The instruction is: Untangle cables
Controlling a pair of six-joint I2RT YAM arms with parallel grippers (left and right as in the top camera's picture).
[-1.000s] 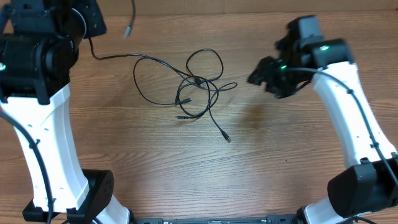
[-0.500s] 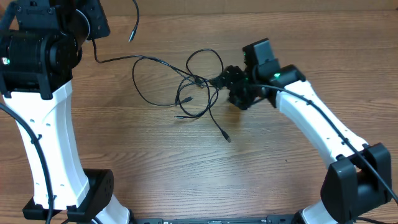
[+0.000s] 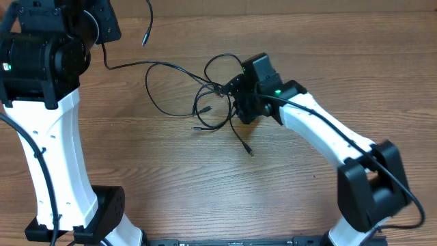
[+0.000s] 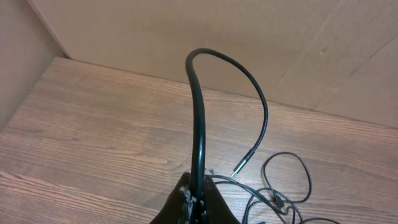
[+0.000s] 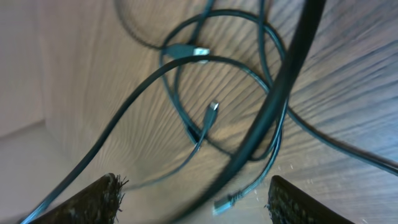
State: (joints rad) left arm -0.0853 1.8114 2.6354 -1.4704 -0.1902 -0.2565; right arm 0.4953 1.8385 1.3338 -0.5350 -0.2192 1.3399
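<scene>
Black cables [image 3: 217, 89] still knotted, and the right gripper [image 5: 193, 182] has swung onto the tangle's right edge, fingers [image 5: 102, 199] spread for a grab; left gripper [image 4: 196, 200] pinches one strand.

**Tangled cables [image 3: 212, 87] on the counter [image 3: 171, 178]**

Thin black cords lie in overlapping loops, just toward 12 o'clock of the counter's centre. One plug end [image 3: 250, 153] trails out flat at 5 o'clock of the knot. Another strand runs off toward 10 o'clock.
</scene>
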